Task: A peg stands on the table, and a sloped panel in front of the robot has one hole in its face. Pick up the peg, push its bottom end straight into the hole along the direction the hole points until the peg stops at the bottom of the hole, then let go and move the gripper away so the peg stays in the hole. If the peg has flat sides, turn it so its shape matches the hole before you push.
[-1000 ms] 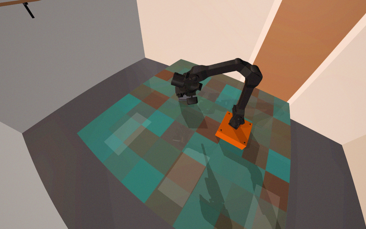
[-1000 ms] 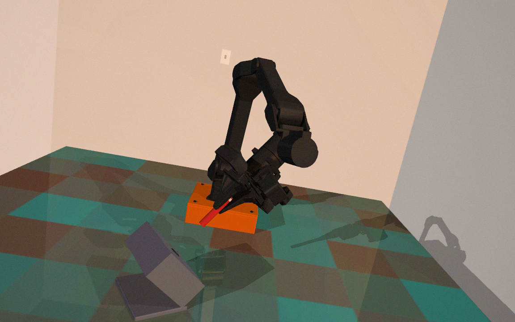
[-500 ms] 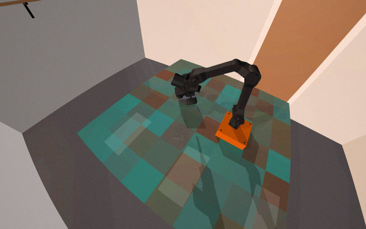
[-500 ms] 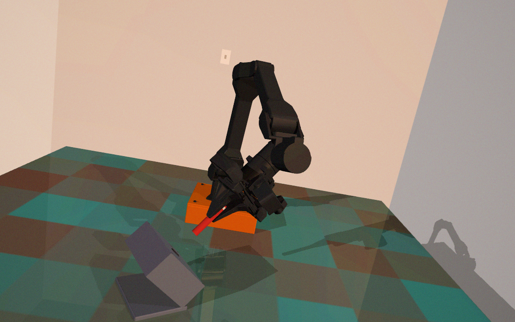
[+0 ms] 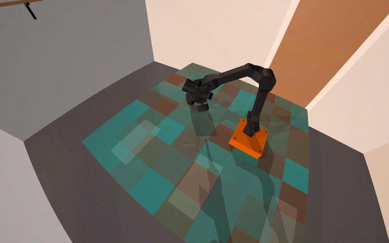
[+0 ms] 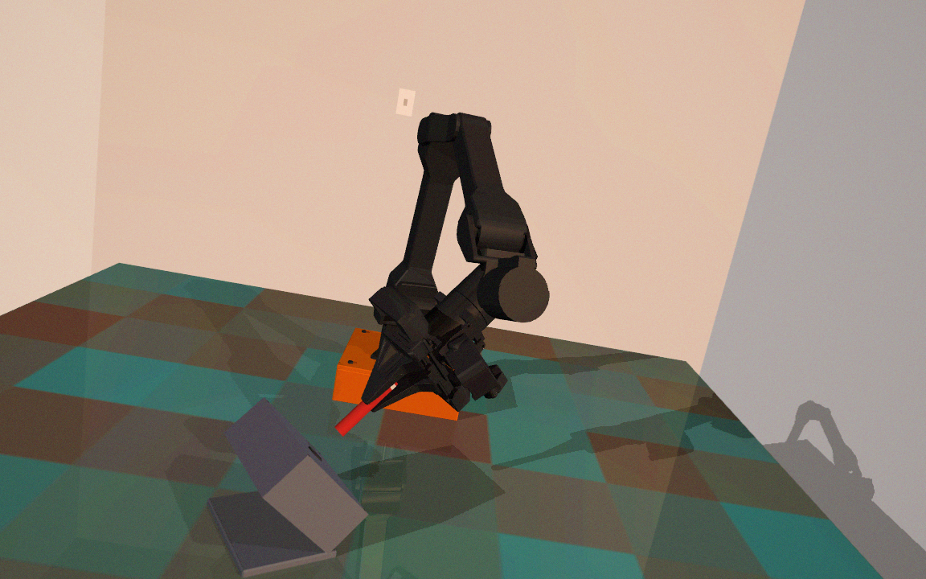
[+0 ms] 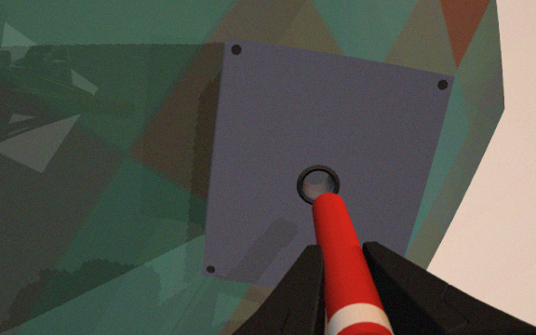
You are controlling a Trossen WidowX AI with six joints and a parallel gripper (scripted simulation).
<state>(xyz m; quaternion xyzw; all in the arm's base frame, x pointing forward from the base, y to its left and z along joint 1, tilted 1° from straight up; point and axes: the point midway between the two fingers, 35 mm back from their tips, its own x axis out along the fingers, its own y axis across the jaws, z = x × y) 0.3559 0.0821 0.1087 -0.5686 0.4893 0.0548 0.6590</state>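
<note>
My gripper (image 7: pixel 341 256) (image 6: pixel 388 392) is shut on a round red peg (image 7: pixel 334 223) (image 6: pixel 355 419) with a white band near the fingers. The peg points down and forward at the sloped purple-grey panel (image 7: pixel 296 116) (image 6: pixel 264 435). In the wrist view the peg's free end overlaps the lower rim of the round dark-ringed hole (image 7: pixel 317 182). In the exterior view the peg's tip hangs a short way off the panel face, apart from it. In the top view the wrist (image 5: pixel 196 90) hides the fingers and the peg.
The arm stands on an orange base block (image 5: pixel 245 146) (image 6: pixel 351 378) behind the panel. The panel rests on a flat grey foot plate (image 6: pixel 257 536) on the chequered table. Walls stand behind and to the side.
</note>
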